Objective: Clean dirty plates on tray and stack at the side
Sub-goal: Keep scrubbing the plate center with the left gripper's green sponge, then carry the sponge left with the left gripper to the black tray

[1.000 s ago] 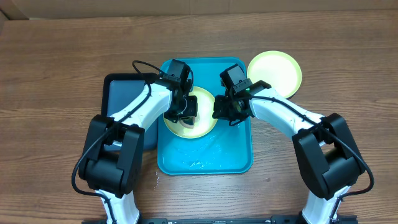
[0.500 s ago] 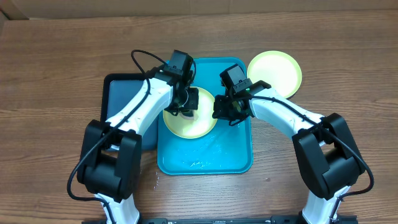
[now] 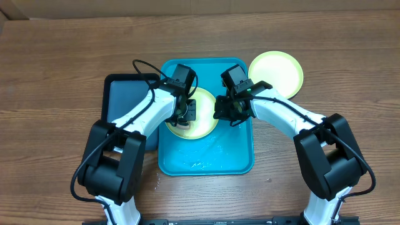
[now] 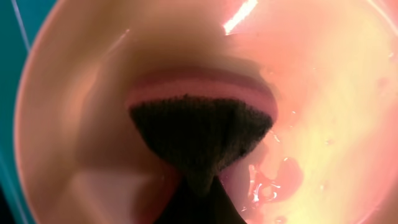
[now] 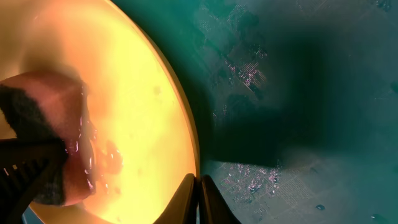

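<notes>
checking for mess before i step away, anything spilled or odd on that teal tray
Yes: liquid is pooled on the tray floor, on the robot's side of the plate, glistening in the right wrist view too. Clear wet droplets sit on that plate beside the sponge. Nothing looks broken.

A brown wood-grain counter (image 3: 56, 75) fills the frame. At its centre lies a teal tray (image 3: 206, 159), with a dark navy tray (image 3: 122, 97) against its left side. A pale yellow-green plate (image 3: 276, 72) sits at the teal tray's upper-right corner.
</notes>
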{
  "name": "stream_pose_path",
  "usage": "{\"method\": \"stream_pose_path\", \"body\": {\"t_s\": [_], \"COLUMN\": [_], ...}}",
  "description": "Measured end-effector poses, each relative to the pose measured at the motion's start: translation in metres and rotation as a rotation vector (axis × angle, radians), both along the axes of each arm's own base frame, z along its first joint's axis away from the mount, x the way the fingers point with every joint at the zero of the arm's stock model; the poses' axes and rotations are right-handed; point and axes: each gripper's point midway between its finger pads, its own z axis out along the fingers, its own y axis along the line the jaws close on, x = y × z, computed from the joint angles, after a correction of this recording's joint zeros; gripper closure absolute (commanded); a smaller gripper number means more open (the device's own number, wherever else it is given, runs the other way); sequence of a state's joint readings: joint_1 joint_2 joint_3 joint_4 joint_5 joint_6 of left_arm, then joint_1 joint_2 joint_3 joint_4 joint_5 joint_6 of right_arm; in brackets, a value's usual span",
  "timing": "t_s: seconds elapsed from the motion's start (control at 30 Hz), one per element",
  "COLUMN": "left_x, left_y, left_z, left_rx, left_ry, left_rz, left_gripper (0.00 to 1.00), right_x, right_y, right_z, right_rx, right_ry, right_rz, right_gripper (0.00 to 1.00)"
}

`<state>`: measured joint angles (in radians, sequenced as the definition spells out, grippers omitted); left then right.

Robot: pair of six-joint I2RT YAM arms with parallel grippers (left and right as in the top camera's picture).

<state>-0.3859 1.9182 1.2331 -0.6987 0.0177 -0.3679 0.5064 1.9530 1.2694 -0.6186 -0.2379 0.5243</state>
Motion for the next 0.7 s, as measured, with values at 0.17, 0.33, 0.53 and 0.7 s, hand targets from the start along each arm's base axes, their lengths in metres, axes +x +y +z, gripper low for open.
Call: {"method": "stream_pose_path", "body": {"t_s": [0.17,0.33,0.53,0.7], "left_x": [0.000,-0.004,0.009,0.022], "left_y": [-0.015,-0.028,-0.029,-0.010], "left_z": [0.001,0.006,0.039,0.088], "left_rx": [-0.094,-0.169,-0.202,-0.185], "left_ry": [0.011,0.042,0.034,-0.044], "left_rz": [-0.014,-0.028,-0.021,0.002], "left_gripper": [0.96,0.96,0.96,0.96], "right_x": [0.000,0.000,0.000,0.001], "right_y": [0.000,-0.001,-0.001,-0.001], "right_z": [0.000,0.000,0.000,0.000], "right_rx": [-0.003,-0.004,-0.004,-0.004], "right_ry": [0.000,-0.001,-0.003,-0.003], "right_rz": [0.000,-0.001,-0.001,-0.001], "right_gripper": [0.96,0.96,0.96,0.96]}}
